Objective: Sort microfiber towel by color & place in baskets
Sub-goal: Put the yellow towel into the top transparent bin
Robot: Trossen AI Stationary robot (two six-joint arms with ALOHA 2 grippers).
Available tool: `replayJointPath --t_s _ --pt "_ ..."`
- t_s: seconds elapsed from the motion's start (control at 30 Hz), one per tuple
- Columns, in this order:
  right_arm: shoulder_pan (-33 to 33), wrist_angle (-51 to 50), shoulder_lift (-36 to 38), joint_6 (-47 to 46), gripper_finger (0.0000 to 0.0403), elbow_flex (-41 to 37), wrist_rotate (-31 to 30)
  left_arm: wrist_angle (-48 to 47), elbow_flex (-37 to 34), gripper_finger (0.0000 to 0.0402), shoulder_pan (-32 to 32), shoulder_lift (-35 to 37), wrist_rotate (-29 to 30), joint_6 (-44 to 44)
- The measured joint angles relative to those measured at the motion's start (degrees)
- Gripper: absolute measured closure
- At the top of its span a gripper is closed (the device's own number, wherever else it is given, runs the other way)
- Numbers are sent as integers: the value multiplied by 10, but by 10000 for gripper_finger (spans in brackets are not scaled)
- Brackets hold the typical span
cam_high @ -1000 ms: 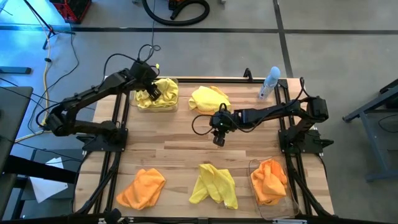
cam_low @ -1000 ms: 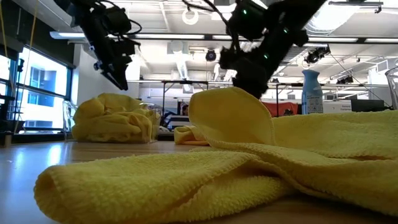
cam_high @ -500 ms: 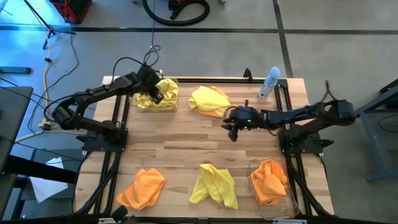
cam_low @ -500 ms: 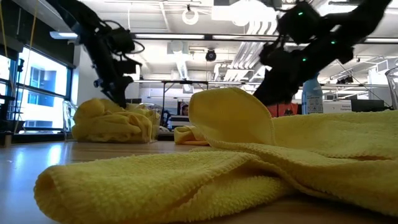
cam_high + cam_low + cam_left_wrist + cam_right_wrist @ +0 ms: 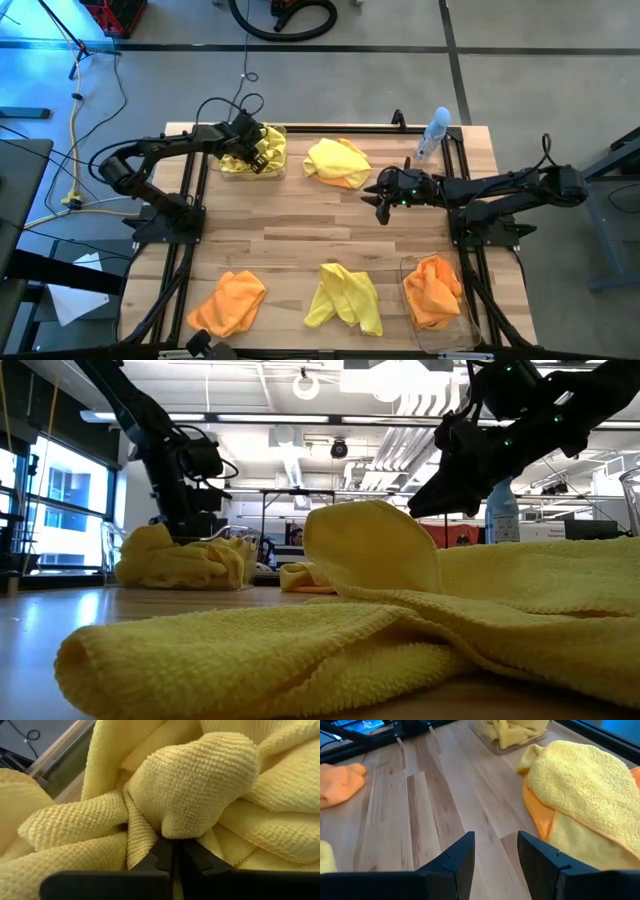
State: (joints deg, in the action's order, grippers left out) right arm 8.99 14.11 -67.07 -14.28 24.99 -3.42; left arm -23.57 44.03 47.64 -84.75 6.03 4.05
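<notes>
The far-left basket (image 5: 224, 172) holds yellow towels (image 5: 268, 148); my left gripper (image 5: 250, 152) is down among them, shut on a yellow towel (image 5: 200, 785). A yellow towel (image 5: 335, 160) lies on an orange one (image 5: 540, 817) at the far middle of the table. My right gripper (image 5: 383, 200) hovers open just right of that pile, holding nothing. An orange towel (image 5: 228, 300) and a yellow towel (image 5: 345, 298) lie along the near edge. The near-right basket (image 5: 405, 268) holds an orange towel (image 5: 432, 290). My left gripper has a gathered fold of the yellow towel (image 5: 145, 837) at its shut fingertips (image 5: 162, 857), with creases running in toward them. The fingers come steeply from above, slanting into the basket. The towel lies bunched on the other cloths in the basket.
A pale blue spray bottle (image 5: 432, 133) stands at the far right, behind my right arm. Bare wood lies across the table's middle (image 5: 300, 235). Black arm frames run along both side edges.
My left gripper has gone down into the far-left basket and shut among the yellow towels. My right gripper has drawn back toward the table's right edge, away from the middle, and tipped up from pointing steeply down to a slant, staying open.
</notes>
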Motion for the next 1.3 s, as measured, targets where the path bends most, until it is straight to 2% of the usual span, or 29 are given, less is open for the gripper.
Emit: replayJointPath --t_s 0.2,0.43,0.6,0.77,1.03,1.17,1.3 --pt "0 -1 0 4 259 0 0 -9 -1 397 0 40 2 0" --pt "0 -1 0 4 259 0 0 -30 -2 400 -5 140 4 -6" --pt "0 -1 0 4 259 0 0 -30 -2 400 -29 206 -9 -10" --pt "0 -1 0 4 259 0 0 -30 -2 400 -63 241 -9 -25" --pt "0 -1 0 4 259 0 0 -36 -2 400 -75 209 25 -24" --pt "0 -1 0 4 259 0 0 -33 -2 397 -70 155 25 -24" --pt "0 -1 0 4 259 0 0 -33 -1 363 -63 83 22 -24"
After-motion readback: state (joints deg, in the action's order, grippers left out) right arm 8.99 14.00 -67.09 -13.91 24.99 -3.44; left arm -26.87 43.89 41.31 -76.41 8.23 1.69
